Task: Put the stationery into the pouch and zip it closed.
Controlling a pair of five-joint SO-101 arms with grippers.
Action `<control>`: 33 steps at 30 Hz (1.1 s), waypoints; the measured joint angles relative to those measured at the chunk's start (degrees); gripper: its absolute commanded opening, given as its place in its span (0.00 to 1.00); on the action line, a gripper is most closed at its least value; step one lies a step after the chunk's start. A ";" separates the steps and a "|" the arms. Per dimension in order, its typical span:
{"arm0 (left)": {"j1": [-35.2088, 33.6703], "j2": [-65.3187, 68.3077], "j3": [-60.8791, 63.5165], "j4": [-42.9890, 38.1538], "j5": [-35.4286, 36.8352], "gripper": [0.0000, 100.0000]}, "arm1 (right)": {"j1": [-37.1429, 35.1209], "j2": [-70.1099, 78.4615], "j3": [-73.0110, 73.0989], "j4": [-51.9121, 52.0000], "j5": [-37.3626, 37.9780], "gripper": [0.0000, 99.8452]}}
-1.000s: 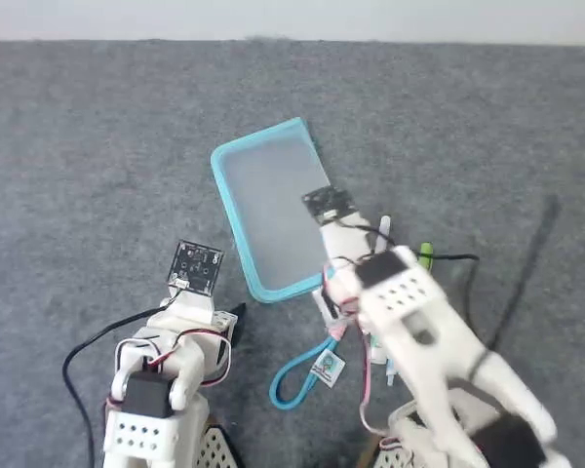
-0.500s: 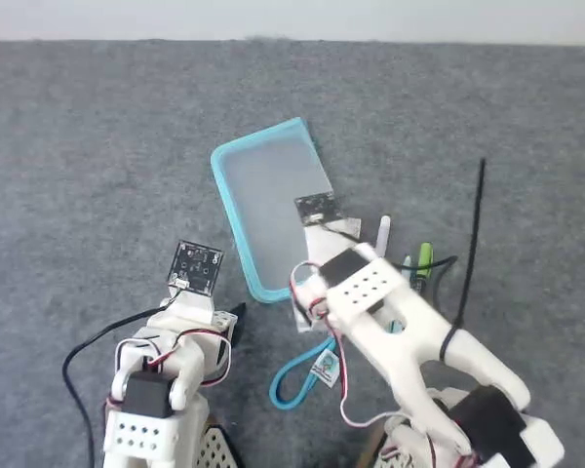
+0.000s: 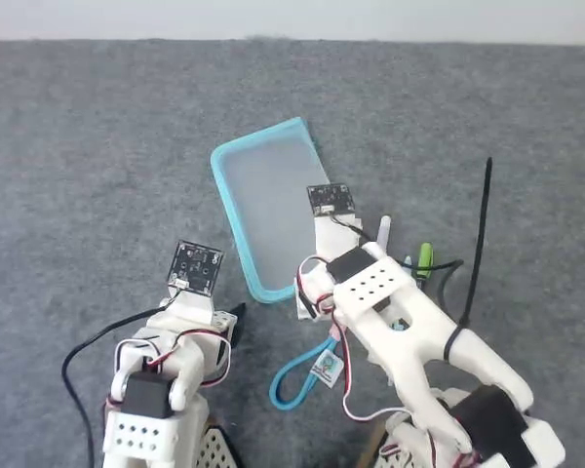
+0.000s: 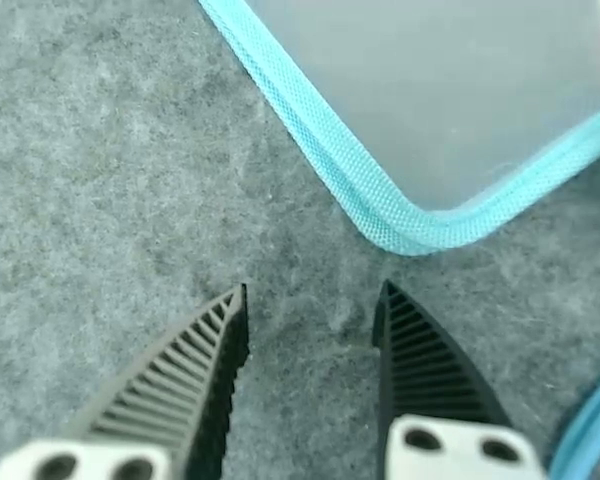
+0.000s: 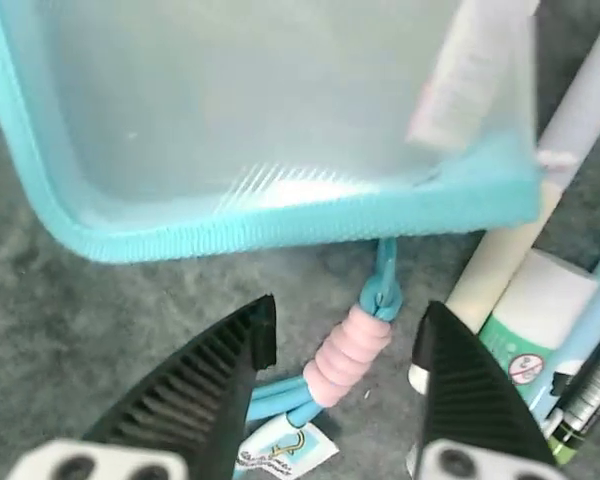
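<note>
1. Grey carpeted table [image 3: 97, 146] lay under everything.
2. Pouch [image 3: 268, 195], translucent with a turquoise border, lay flat at mid-table and tilted, its far corner pointing away from the arms. Its near rounded corner sat between the two arms. Left wrist view showed that corner [image 4: 460, 90] just beyond the left fingertips. Right wrist view showed the near edge [image 5: 250, 90] just beyond the right fingertips.
3. Right arm [image 3: 409, 322] stretched from the near right, with its wrist over the pouch's near right edge.
4. Left arm [image 3: 161, 380] sat at the near left, short of the pouch and apart from it.
5. Right gripper [image 5: 347, 310]: fingers spread wide, holding nothing, straddling the zip cord just near of the pouch edge.
6. Left gripper [image 4: 310, 295]: fingers spread, holding nothing, bare carpet between them.
7. Blue cord loop [image 3: 297, 375] trailed from the pouch's near edge toward the arms and lay on the carpet between them.
8. Stationery lay outside the pouch, just right of its near right edge and partly under the right arm: a white pen [image 3: 384, 232], a green pen [image 3: 425, 258], and, in the right wrist view, a white and green tube [image 5: 535, 320].
9. Pink bead [image 5: 345, 350] was threaded on the cord, between the right fingers.
10. Small tag [image 3: 325, 367] hung on the loop.
</note>
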 measured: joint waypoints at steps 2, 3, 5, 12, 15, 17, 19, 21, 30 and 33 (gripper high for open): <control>0.00 0.00 0.00 0.00 0.00 0.20 | -0.18 0.00 0.26 0.00 0.00 0.25; 0.00 0.00 0.00 0.00 0.00 0.20 | -0.18 0.00 0.26 0.00 0.00 0.25; 0.00 0.00 0.00 0.00 0.00 0.20 | -0.09 0.79 0.53 0.00 0.00 0.25; 0.00 0.00 0.00 0.00 0.00 0.20 | -0.18 11.60 -2.37 1.41 0.62 0.25; 0.00 0.00 0.00 0.00 0.00 0.20 | 1.41 14.33 -5.45 3.87 0.62 0.22; 0.00 0.00 0.00 0.00 0.00 0.20 | 2.73 15.21 -6.15 4.04 0.62 0.17; 0.00 0.00 0.00 0.00 0.00 0.20 | 3.87 15.30 -6.42 4.40 0.62 0.13; 0.00 0.00 0.00 0.00 0.00 0.20 | 5.10 15.30 -6.51 4.48 1.58 0.12; 0.00 0.00 0.00 0.00 0.00 0.20 | 8.00 15.30 -6.77 4.57 6.42 0.06; 0.00 0.00 0.00 0.00 0.00 0.20 | 9.93 15.30 -8.18 4.57 10.02 0.06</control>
